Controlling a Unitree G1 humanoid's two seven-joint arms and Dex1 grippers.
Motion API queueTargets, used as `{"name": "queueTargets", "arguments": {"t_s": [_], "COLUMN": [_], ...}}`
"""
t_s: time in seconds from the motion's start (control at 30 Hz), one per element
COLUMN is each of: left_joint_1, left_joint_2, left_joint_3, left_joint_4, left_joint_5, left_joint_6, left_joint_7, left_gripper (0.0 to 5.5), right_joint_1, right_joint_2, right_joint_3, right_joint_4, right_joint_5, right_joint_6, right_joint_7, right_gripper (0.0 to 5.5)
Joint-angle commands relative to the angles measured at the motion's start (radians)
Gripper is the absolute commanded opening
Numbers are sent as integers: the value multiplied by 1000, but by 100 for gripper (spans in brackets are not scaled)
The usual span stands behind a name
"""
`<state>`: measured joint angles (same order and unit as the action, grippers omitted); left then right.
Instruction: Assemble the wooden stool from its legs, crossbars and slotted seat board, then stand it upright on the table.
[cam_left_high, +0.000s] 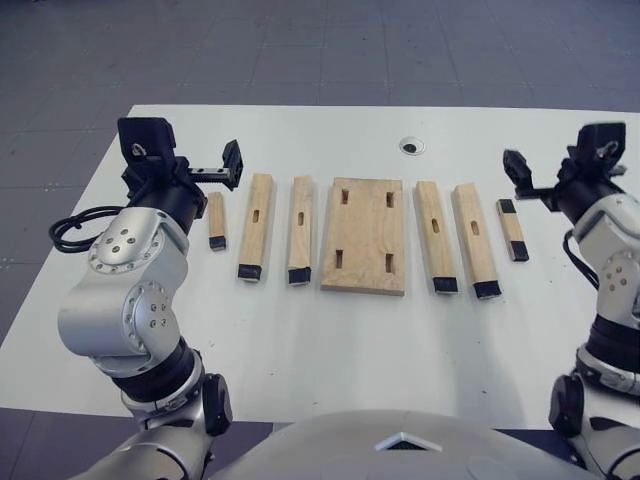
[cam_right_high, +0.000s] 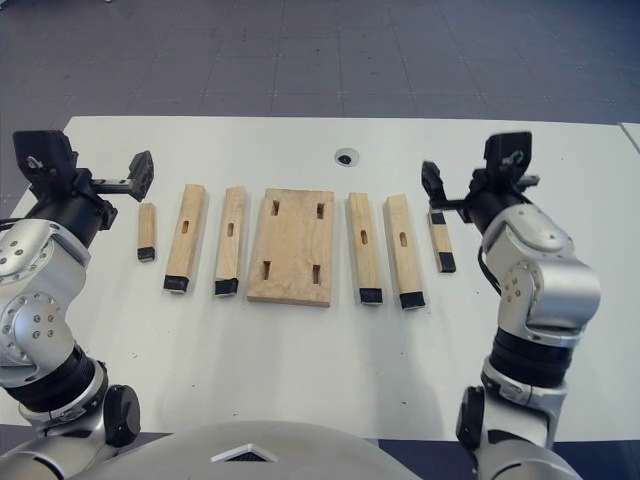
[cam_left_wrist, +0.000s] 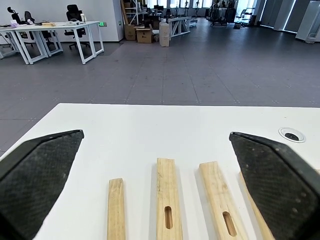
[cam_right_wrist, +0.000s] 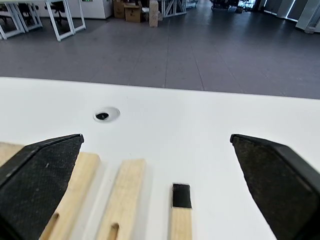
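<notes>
Head views: the seat board lies flat at centre frame, with slotted legs either side. My left gripper hovers mid-left by the left crossbar. My right gripper hovers mid-right by the right crossbar.

Left wrist view: my pads are wide apart and empty. I should centre across one piece's width before closing.

Right wrist view: the pads are also apart, with the right crossbar at bottom centre.

1. I counted one slotted seat board, and it had four slots cut through it.
2. I counted four long legs, two on each side of the board. Each had one slot and one black end.
3. I counted two short crossbars, one at each outer end of the row.
4. I saw one round grommet set in the one white table.
</notes>
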<state>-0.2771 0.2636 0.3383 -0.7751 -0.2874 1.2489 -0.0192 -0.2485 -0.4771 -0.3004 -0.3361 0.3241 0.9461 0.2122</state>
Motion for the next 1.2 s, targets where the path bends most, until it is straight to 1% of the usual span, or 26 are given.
{"name": "queueTargets", "arguments": {"t_s": [0.03, 0.2, 0.37, 0.47, 0.6, 0.77, 0.8, 0.9, 1.0, 1.1, 1.13, 1.2], "left_joint_1": [2, -10, -23, -35, -47, -48, -49, -58, -66, -71, -73, -75], "left_joint_2": [13, 9, 14, 19, 24, 22, 21, 24, 31, 28, 26, 24], "left_joint_3": [9, 9, 17, 18, 17, 12, 9, 2, 4, -2, -4, -5], "left_joint_4": [-13, -18, -30, -29, -30, -35, -36, -34, -32, -29, -28, -26], "left_joint_5": [6, 7, 7, 4, 2, 1, 0, -2, -4, -3, -3, -1], "left_joint_6": [15, 25, 39, 47, 57, 66, 68, 76, 81, 81, 80, 79], "left_joint_7": [-2, 3, 3, -2, -6, -4, -4, -8, -13, -11, -10, -8], "left_gripper": [543, 543, 543, 543, 543, 543, 543, 543, 543, 543, 543, 543], "right_joint_1": [71, 134, 223, 261, 292, 314, 313, 283, 261, 262, 263, 272], "right_joint_2": [-72, -78, -70, -65, -54, -51, -52, -43, -59, -65, -65, -62], "right_joint_3": [-17, 14, 44, 52, 66, 122, 134, 114, 103, 121, 130, 150], "right_joint_4": [41, 114, 277, 324, 351, 420, 445, 588, 745, 819, 830, 817], "right_joint_5": [-16, -43, -94, -109, -120, -127, -126, -79, -94, -101, -103, -99], "right_joint_6": [-42, -106, -219, -265, -301, -329, -329, -306, -365, -391, -396, -392], "right_joint_7": [63, 100, 122, 129, 132, 176, 190, 245, 257, 279, 286, 306], "right_gripper": [547, 547, 547, 547, 547, 547, 547, 547, 547, 547, 520, 486]}}
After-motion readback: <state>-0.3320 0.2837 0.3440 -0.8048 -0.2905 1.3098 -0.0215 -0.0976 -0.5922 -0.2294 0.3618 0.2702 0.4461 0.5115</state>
